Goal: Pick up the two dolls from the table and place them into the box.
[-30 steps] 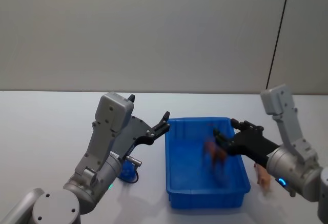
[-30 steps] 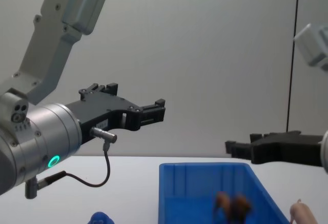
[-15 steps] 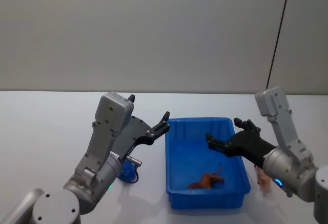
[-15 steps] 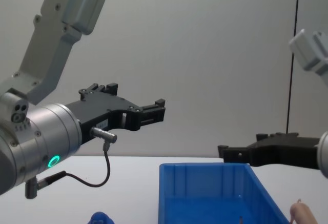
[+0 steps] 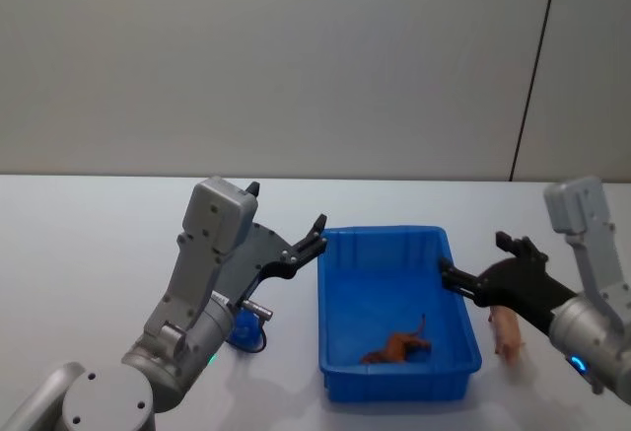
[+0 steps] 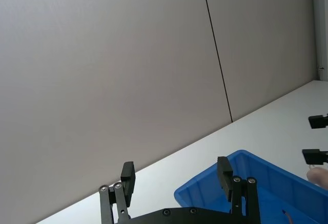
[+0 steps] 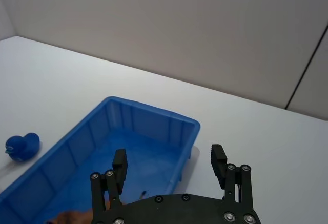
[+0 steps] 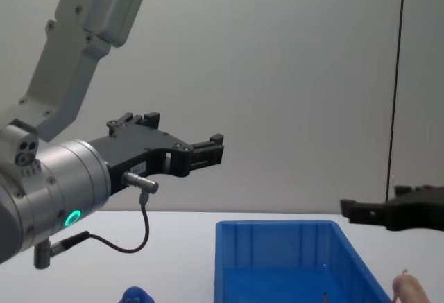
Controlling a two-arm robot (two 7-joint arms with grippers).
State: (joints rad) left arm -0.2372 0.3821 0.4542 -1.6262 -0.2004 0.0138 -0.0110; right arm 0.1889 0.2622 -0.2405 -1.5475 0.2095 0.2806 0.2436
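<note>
Brown figure (image 5: 397, 345) now lies in box (image 5: 322, 303) | right arm (image 5: 587, 253) withdrawn past its right rim, jaws apart, empty | left arm (image 5: 212, 244) idle left of box, jaws apart | peach doll (image 5: 507, 332) right of box, blue duck (image 5: 242, 324) left, on worktop (image 5: 99, 253); only the peach doll apparently pending.

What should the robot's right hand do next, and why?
Probably lower the right gripper, open and empty, toward the peach doll. That doll lies on the table just right of the box, close below the gripper and not inside. The blue duck, on the table left of the box near the raised left gripper, is not part of the job.
</note>
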